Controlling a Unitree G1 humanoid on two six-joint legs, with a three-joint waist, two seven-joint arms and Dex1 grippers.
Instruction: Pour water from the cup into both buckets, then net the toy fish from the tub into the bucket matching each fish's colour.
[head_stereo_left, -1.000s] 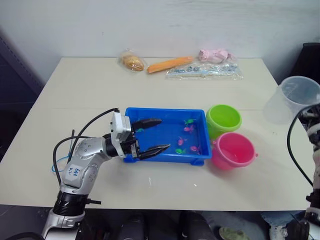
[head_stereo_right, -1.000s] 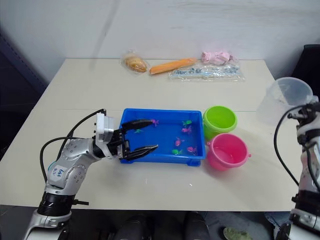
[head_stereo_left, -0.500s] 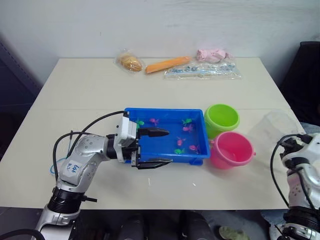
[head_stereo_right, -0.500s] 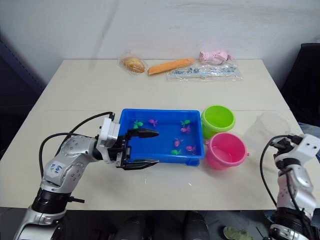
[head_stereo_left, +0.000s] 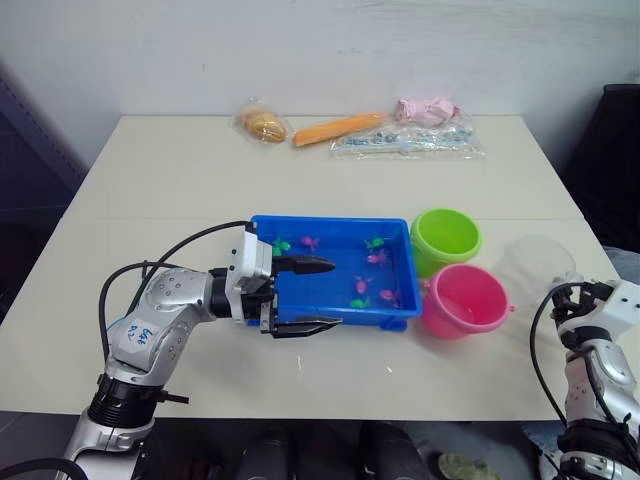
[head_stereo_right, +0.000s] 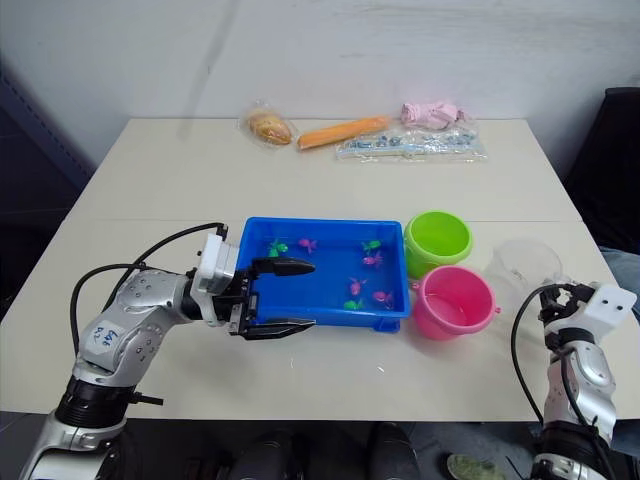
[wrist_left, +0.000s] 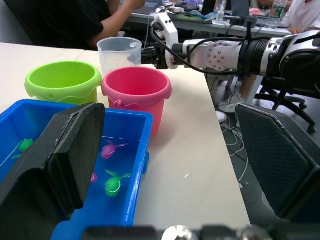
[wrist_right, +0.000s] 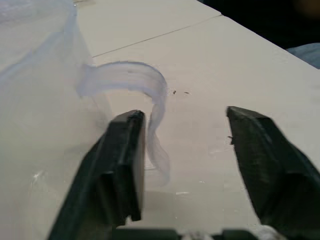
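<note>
Measuring cup (head_stereo_right: 524, 262) stands on desk (head_stereo_right: 150, 170) right of pink bucket (head_stereo_right: 455, 300). Right end effector (wrist_right: 187, 150) spread, handle beside one finger; withdraw straight back without nudging it. Left end effector (head_stereo_right: 285, 296) spread over tub (head_stereo_right: 322, 225).

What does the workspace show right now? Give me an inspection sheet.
Surface: beige table, a few small water drops on it.
Job's things: blue tub holding green and pink toy fish; green bucket, pink bucket, cup upright on the table.
Clutter: bagged items at far edge.
Grippers: left gripper open at tub's corner; right gripper open at cup handle.
Cables: black leads on both arms.
Surroundings: person seated beyond.
</note>
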